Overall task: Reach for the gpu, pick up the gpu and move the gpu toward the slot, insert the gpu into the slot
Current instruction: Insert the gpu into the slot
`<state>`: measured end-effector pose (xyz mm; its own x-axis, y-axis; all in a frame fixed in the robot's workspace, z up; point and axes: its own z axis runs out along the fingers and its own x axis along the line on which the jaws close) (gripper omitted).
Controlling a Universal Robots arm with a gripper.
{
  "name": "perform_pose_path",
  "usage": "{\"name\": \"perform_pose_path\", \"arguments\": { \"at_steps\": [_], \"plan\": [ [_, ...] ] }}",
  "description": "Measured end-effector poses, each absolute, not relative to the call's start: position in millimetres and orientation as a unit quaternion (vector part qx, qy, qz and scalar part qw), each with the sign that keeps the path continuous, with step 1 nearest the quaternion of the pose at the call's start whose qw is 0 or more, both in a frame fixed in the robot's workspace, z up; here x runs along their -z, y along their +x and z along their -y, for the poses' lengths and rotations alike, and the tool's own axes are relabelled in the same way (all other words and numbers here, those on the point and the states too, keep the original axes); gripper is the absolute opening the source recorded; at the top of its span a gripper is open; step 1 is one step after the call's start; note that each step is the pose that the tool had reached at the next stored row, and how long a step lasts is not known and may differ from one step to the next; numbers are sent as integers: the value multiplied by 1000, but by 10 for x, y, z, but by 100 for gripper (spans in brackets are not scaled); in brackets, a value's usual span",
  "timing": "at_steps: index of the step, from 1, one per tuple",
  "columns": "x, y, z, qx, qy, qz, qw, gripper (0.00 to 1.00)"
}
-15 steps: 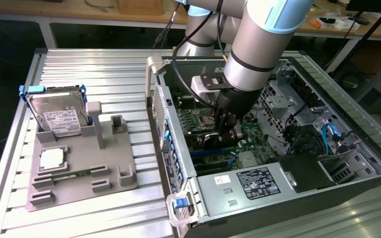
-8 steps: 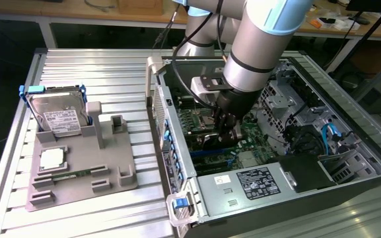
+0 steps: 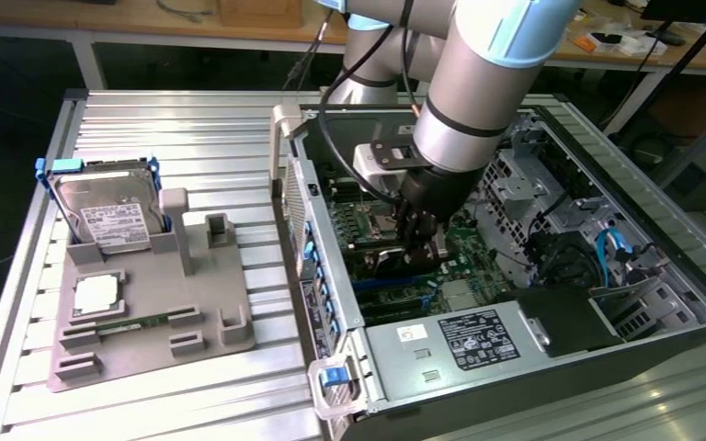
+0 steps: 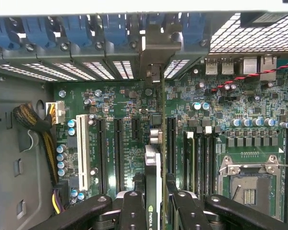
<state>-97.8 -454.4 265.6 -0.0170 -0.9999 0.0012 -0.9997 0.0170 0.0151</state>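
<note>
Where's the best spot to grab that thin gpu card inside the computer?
Grip the gpu by its outer edge, jaws squeezing the two flat faces, coming from the side away from the motherboard. It stands on edge over the board, so that edge is free.

Exterior view high, angled down; wrist view close, both sharing motherboard (image 3: 384, 230).

A ribbed metal table (image 3: 144, 119) carries a grey parts tray (image 3: 194, 322) and an open computer case (image 3: 525, 340).
</note>
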Motion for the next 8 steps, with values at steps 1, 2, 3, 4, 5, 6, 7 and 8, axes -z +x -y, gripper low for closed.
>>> {"name": "perform_pose_path", "arguments": {
  "at_steps": [1,2,3,4,5,6,7,8],
  "plan": [
    [-2654,-978,4544,5,701,713,6,27],
    [-2651,-978,4544,5,701,713,6,27],
    [-2646,-978,4544,5,701,713,6,27],
    [-2643,-978,4544,5,701,713,6,27],
    [-2640,-978,4544,5,701,713,6,27],
    [-2637,-978,4544,5,701,713,6,27],
    [-2634,-978,4544,5,701,713,6,27],
    [-2631,-978,4544,5,701,713,6,27]
  ]
}}
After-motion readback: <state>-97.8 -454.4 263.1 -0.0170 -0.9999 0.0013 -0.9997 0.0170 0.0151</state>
